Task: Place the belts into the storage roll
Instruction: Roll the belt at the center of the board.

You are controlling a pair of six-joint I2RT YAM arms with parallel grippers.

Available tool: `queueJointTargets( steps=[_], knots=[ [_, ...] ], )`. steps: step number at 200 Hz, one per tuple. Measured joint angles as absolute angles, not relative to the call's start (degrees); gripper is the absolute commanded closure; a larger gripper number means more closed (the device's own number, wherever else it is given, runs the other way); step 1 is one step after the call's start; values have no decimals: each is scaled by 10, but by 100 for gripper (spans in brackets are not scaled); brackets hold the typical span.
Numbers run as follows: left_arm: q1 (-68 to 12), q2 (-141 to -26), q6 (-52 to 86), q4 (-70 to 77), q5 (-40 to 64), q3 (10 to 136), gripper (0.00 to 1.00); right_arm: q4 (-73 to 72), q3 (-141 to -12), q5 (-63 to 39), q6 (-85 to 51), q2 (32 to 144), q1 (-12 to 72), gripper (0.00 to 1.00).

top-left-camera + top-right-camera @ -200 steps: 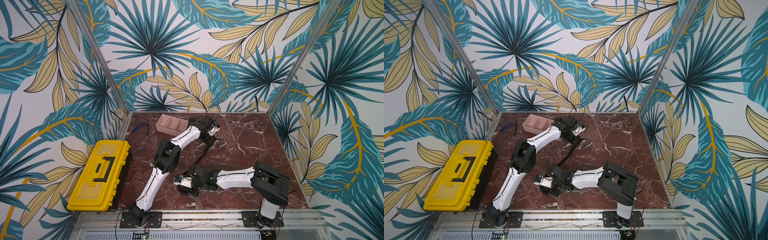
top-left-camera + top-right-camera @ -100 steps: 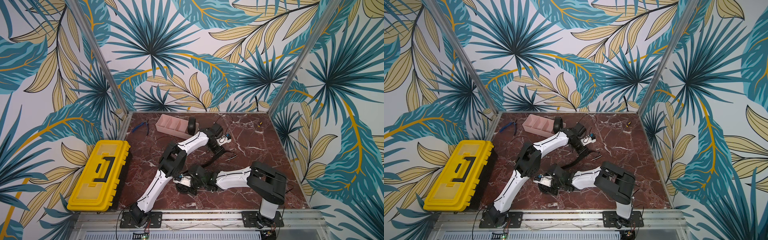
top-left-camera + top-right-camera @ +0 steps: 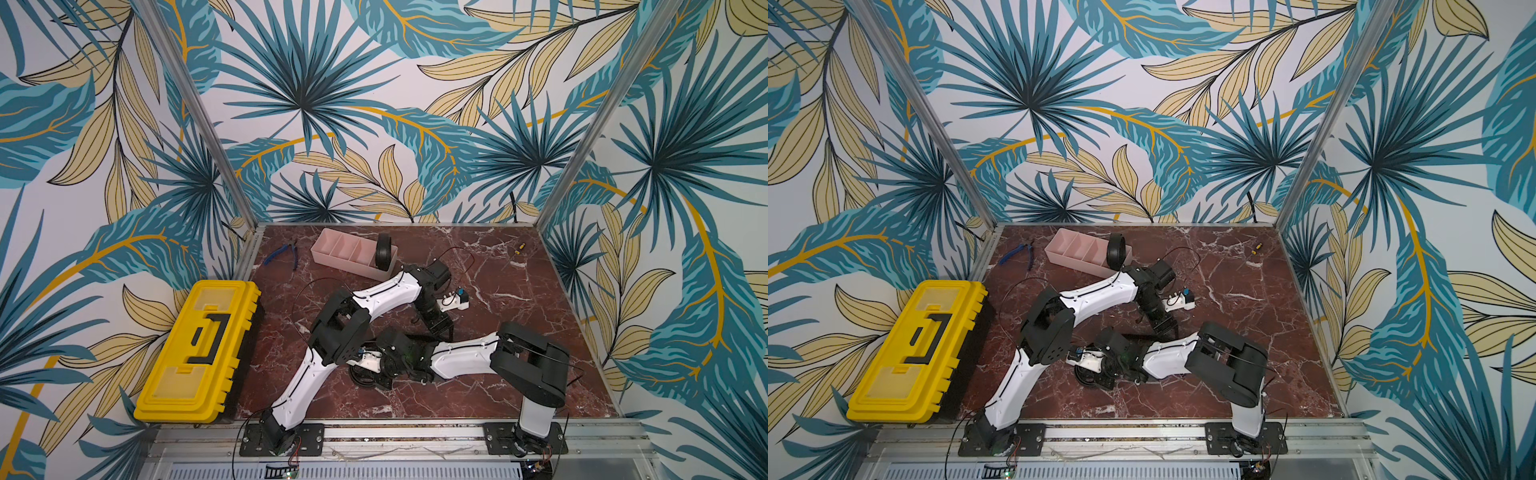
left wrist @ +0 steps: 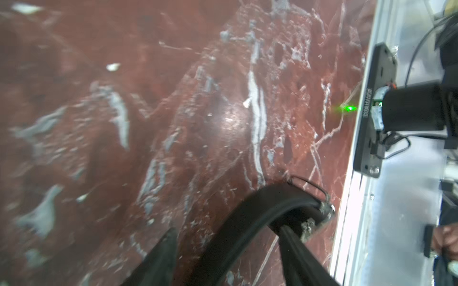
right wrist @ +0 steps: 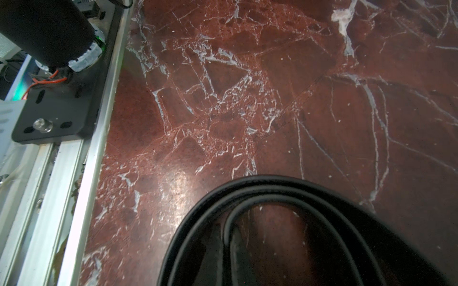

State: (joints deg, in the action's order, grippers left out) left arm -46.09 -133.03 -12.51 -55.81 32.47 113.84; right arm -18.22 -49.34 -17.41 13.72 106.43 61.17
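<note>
The coiling step is, by the look of it, being worked through on the red marble tabletop. One black strap wound into a tight wheel is already being housed upright in the end compartment of the pale pink plastic divider tray. The second long black strap is being handled in loose loops on the table, well apart from the tray. Its inner turn is being pinched by the right gripper, whose jaws are clamped tight on it. The left gripper is being held at the strap's end by the small silver buckle, with its jaws spread wide. The strap is being straddled there, not gripped. Next, the loops are likely needing to be drawn tight. A grip across the whole coil is then being called for, and a lift to a free compartment.
</note>
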Motion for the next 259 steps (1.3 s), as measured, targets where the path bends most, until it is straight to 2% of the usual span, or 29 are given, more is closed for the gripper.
queueJointTargets(
  steps=[18,24,53,73,94,124,158,205,259],
  knots=[
    [-441,-1331,-93,-570,291,1201,7,-184,-493,-174,137,1064,612,99],
    [-430,-1332,-82,-570,279,1233,0,-184,-493,-174,137,1064,611,99],
    [-369,-1331,-1,-547,199,1363,0,-184,-493,-174,137,1064,611,99],
    [-320,-1306,64,-536,138,1373,0,-184,-493,-174,137,1064,611,99],
    [-258,-1221,130,-528,83,1272,0,-185,-493,-176,137,1065,611,99],
    [-169,-1025,197,-529,2,1028,0,-187,-493,-176,135,1065,610,99],
    [-130,-855,232,-564,4,837,1,-186,-493,-176,133,1065,610,99],
    [-130,-825,279,-590,86,676,6,-190,-491,-176,133,1065,610,99],
    [-134,-814,255,-582,166,589,5,-195,-483,-176,131,1061,608,99]
  ],
)
